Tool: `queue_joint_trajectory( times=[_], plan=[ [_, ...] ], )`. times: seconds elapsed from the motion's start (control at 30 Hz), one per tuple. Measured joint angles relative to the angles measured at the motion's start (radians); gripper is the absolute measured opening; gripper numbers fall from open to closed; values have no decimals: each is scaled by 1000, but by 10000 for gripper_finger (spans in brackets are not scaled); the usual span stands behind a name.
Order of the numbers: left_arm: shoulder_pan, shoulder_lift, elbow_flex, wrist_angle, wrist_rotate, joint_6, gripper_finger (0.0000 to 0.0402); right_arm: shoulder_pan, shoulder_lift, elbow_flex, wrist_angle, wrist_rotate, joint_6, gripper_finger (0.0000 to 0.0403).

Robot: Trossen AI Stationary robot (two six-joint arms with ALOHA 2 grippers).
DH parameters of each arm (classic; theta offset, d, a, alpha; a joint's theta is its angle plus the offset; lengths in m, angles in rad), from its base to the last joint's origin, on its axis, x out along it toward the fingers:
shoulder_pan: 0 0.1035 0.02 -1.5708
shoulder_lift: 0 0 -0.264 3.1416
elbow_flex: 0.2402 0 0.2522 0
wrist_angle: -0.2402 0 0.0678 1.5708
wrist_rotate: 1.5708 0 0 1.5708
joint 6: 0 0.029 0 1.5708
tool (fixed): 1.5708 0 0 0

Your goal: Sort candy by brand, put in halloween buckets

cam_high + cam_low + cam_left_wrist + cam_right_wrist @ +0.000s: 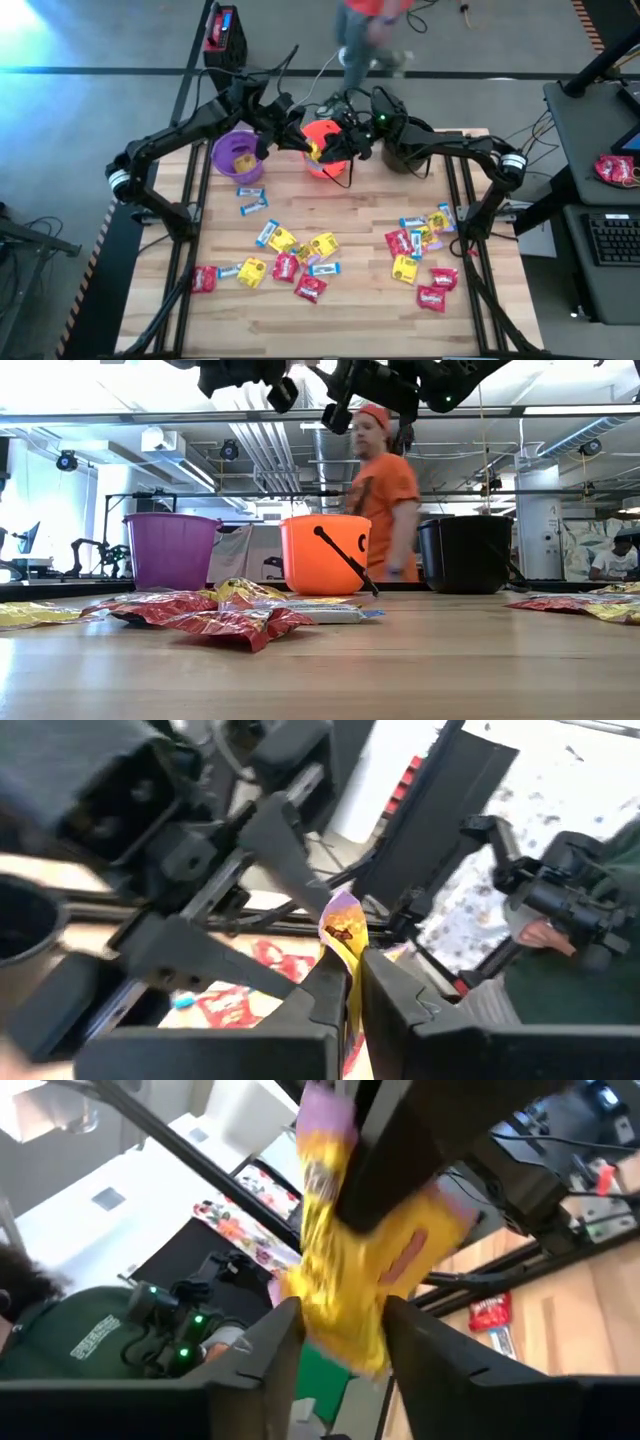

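Note:
My left gripper [355, 985] is shut on a yellow candy packet [318, 150], held in the air above the orange bucket [330, 158]. My right gripper [343, 1335] is open and faces it from the right. Its fingers stand on either side of the same packet [345, 1270]; I cannot tell whether they touch it. The purple bucket [238, 155] holds yellow candy. The black bucket [405, 152] stands under the right arm. All three buckets stand upright along the far edge. Loose red, yellow and blue-and-white candy lies on the table in a left group [285, 255] and a right group [425, 250]. My left gripper pinches the yellow packet between its two fingers, and the packet's free end [343, 925] sticks out past the fingertips. The packet is lifted clear of the table, over the orange bucket. In the right wrist view one left finger [400, 1150] lies across the packet's upper part.
A person in an orange shirt [385, 490] moves behind the far edge of the table. Two blue-and-white packets [252, 200] lie just near of the purple bucket. Bare wood [360, 320] runs along the near edge.

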Motion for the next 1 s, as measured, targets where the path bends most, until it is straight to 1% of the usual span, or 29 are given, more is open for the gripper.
queue_joint_trajectory(
  times=[0.07, 0.13, 0.2, 0.27, 0.3, 0.37, 0.53, 0.6, 0.63, 0.67, 0.77, 0.93, 1.0],
  plan=[
    [25, -10, 0, -54, -4, 23, 1, -10, 0, 0, -33, 0, -1, 160],
    [50, -28, 0, -133, -30, 55, 1, -23, 0, 0, -63, -6, 0, 178],
    [78, -56, 0, -240, -94, 104, 1, -39, 0, 0, -101, -12, 0, 193],
    [107, -84, 0, -368, -187, 163, 0, -55, 0, 0, -135, -12, 0, 204],
    [119, -97, 0, -426, -252, 186, 0, -62, 0, -1, -149, -12, -2, 208],
    [142, -124, 0, -534, -413, 212, 0, -73, 0, -1, -163, -3, -12, 214],
    [185, -163, 0, -799, -937, 191, 0, -85, 0, -1, -162, -4, -28, 215],
    [204, -154, 0, -891, -1069, 157, 0, -87, 0, -1, -162, -4, -33, 215],
    [215, -147, 0, -932, -1109, 135, 0, -88, 0, -1, -162, -4, -35, 215],
    [226, -138, 0, -969, -1130, 115, 0, -89, 0, -1, -162, -4, -36, 215],
    [241, -104, -2, -1029, -1138, 87, 0, -89, 0, -1, -167, -4, -55, 215],
    [240, -59, -2, -1027, -1136, 84, 1, -96, 0, -1, -213, -4, -79, 215],
    [241, -38, -2, -1038, -1164, 63, 9, -96, 0, -2, -247, -4, -100, 215]
  ],
)
